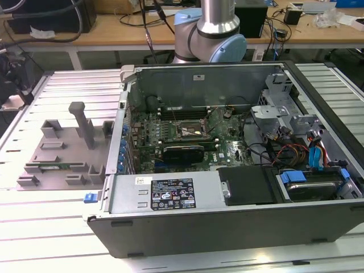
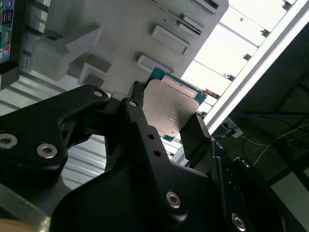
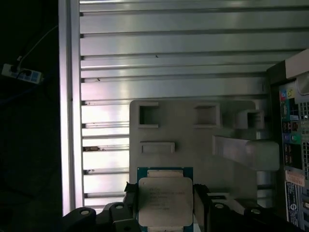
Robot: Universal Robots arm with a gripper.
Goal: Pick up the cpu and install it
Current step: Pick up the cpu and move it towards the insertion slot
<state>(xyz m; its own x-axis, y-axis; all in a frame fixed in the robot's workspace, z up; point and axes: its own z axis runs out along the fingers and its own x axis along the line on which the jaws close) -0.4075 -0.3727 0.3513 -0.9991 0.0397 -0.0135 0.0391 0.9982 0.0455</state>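
The cpu (image 3: 163, 199) (image 2: 170, 107), a flat square chip with a silver top plate and a greenish rim, hangs in the air with my gripper (image 3: 164, 208) (image 2: 166, 120) shut on it. In both wrist views, black fingers (image 3: 202, 205) (image 2: 194, 135) press on two opposite edges of the chip. Well below it lies the grey parts fixture (image 3: 193, 140) (image 2: 120, 43) (image 1: 62, 151) on the slatted metal table. In the exterior view the square metal-framed socket (image 1: 190, 132) sits on the motherboard inside the open computer case (image 1: 227, 193).
The case's rear port panel (image 3: 292, 145) stands beside the fixture. A grey post (image 1: 84, 122) rises from the fixture, and a thin green stick (image 1: 57, 166) lies in it. Cables and drive bays (image 1: 307, 153) fill the case's side toward the exterior view's right. The arm's base (image 1: 210, 34) is behind the case.
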